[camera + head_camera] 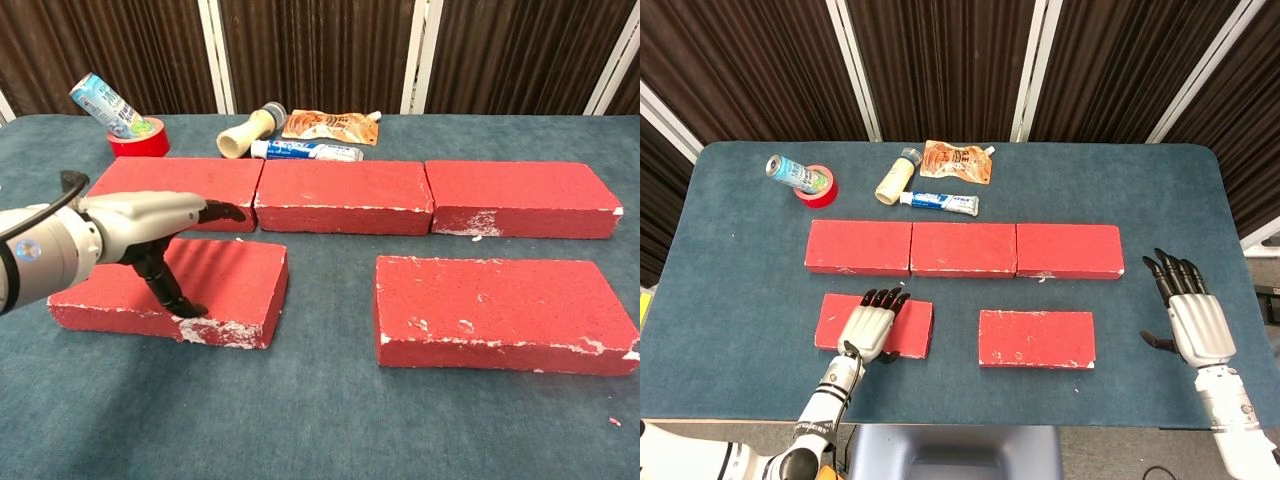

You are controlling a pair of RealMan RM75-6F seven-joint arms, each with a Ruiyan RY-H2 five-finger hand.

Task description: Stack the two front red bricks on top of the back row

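Observation:
Two red bricks lie in front: the front left brick (910, 327) (235, 272) and the front right brick (1036, 338) (500, 310). Behind them, a back row of three red bricks (963, 248) (345, 195) lies end to end. My left hand (872, 328) (140, 225) hovers over the front left brick, fingers stretched flat above its top and thumb reaching down to its near face. It holds nothing. My right hand (1195, 315) hovers open above the cloth, to the right of all the bricks and apart from them; only the head view shows it.
At the back left a drink can (790, 170) leans on a red tape roll (820, 190). A small bottle (894, 177), a toothpaste tube (940, 201) and an orange pouch (958, 160) lie behind the back row. The blue table's front edge (1040, 418) runs close to the front bricks.

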